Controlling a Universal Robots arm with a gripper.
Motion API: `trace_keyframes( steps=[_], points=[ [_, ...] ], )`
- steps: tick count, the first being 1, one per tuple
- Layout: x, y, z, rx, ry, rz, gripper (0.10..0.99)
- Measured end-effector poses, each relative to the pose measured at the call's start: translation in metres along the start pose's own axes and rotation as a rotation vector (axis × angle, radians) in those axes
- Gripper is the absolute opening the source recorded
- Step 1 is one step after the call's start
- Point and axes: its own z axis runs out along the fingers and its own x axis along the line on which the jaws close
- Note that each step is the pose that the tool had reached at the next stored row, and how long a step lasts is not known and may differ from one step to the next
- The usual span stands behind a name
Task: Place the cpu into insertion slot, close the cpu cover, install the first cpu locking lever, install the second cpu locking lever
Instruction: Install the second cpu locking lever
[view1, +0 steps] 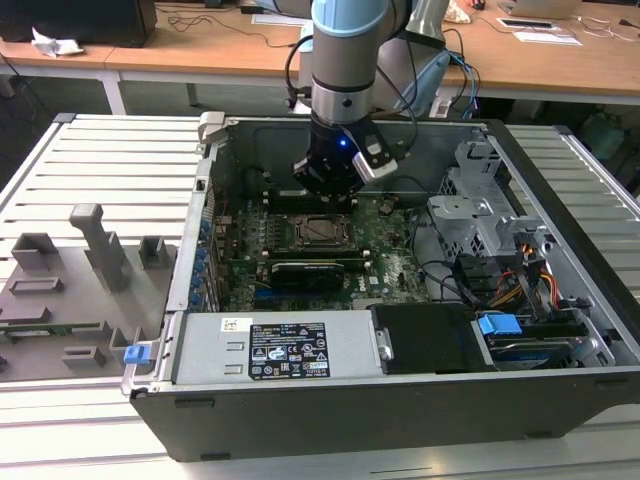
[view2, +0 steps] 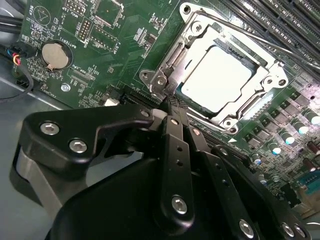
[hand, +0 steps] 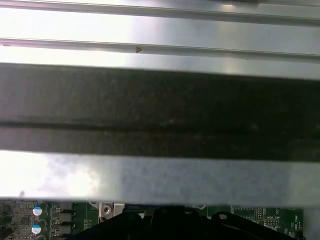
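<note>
Gripper (view2: 169, 102) jaws clenched together, tip at the cpu cover (view2: 227, 75) corner lever (view2: 160, 86); cpu (view2: 216, 76) seated, thin, fragile — lever looks stiff, springy, push its end.

the arm (view1: 345, 60) points straight down, its end effector (view2: 169, 102) with fingers pressed together at the tips.

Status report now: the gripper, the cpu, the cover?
Gripper shut, tips at corner of cpu cover. Cpu seated in insertion slot, cover down over it. Nothing in the way.
</note>
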Motion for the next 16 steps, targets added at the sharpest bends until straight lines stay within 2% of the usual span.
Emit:
trace_keyframes(
  steps=[16],
  points=[
    [0.0001,-0.0021,-0.0012,0.001,0.0001,0.000,0.106]
  ],
)
